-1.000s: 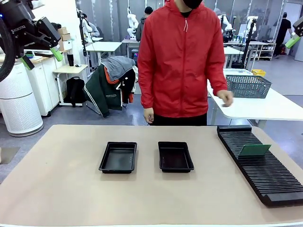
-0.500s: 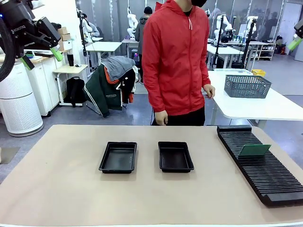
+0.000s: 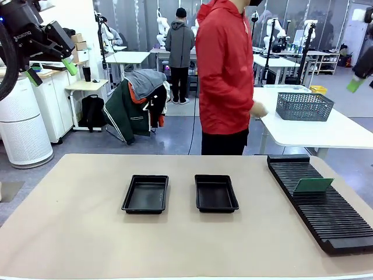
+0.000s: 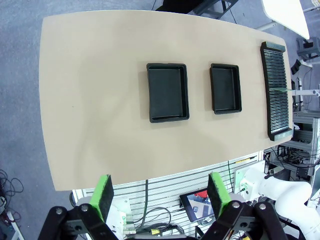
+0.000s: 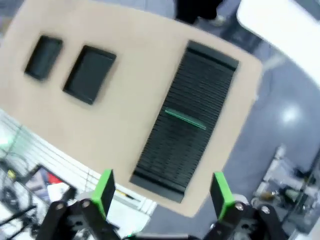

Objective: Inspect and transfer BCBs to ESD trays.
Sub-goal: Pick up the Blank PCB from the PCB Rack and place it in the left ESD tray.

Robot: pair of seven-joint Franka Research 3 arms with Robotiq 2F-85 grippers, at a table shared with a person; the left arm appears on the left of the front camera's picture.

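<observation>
Front view: both ESD trays (image 3: 144, 210) are found empty, one BCB (image 3: 313, 185) is seen in the rack (image 3: 329, 221), left claw (image 4: 160, 192) and right claw (image 5: 162, 192) are held wide open, empty; transfer is judged unstarted.

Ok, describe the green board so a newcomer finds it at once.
On the tan table, look to the long black ribbed rack at the robot's right side. A thin green board stands in one slot about midway along, the one spot of colour on that all-black rack.
</observation>
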